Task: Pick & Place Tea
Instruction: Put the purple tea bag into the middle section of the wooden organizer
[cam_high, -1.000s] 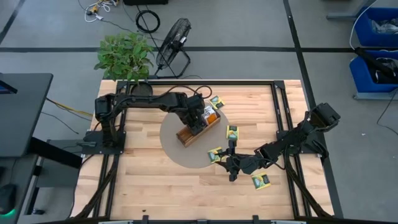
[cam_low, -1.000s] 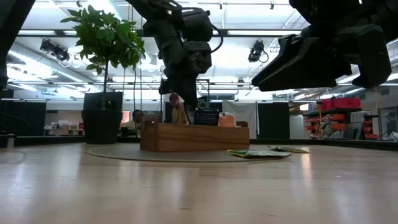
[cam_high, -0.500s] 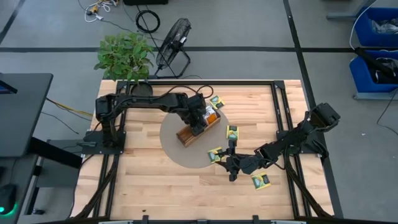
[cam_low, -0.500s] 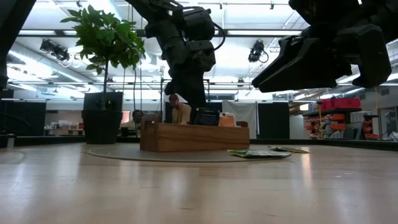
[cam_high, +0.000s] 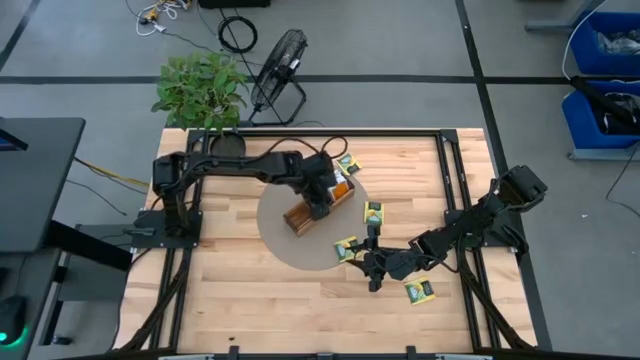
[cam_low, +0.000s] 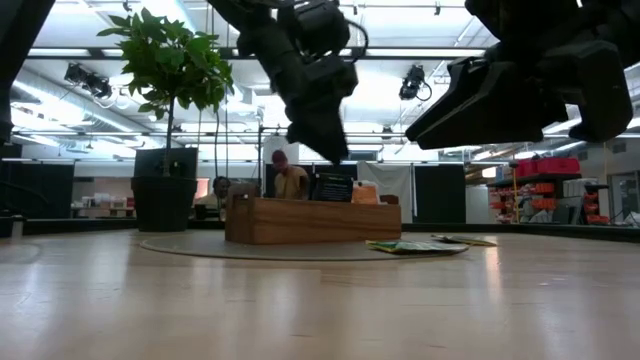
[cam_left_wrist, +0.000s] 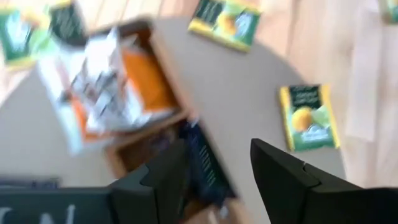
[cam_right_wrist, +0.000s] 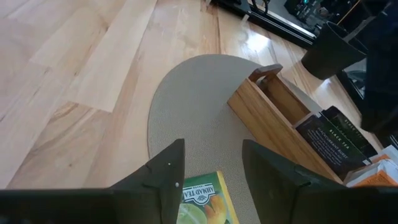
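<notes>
A brown wooden tray (cam_high: 298, 219) lies on a round grey mat (cam_high: 275, 238). Orange-and-white tea packets (cam_left_wrist: 121, 87) and a dark navy packet (cam_left_wrist: 204, 163) stand on edge in it. My left gripper (cam_left_wrist: 217, 171) hangs open just above the tray (cam_low: 300, 220), its fingers on either side of the navy packet (cam_low: 332, 187) and clear of it. My right gripper (cam_right_wrist: 211, 177) is open over a yellow-green packet (cam_right_wrist: 200, 202) lying flat at the mat's right edge (cam_high: 346, 248), above it.
More yellow-green packets lie flat on the table: one beyond the tray (cam_high: 348, 163), one right of it (cam_high: 374, 211), one near the right front (cam_high: 419, 292). A potted plant (cam_high: 200, 88) stands at the table's far left corner, and a fan (cam_high: 280, 62) stands past the far edge. Bare wood lies at the front left.
My left gripper has opened and let go of the dark navy packet, which now stands in the tray. Its wrist has rolled and tipped, so the fingertips are a little higher above the tray than before.
</notes>
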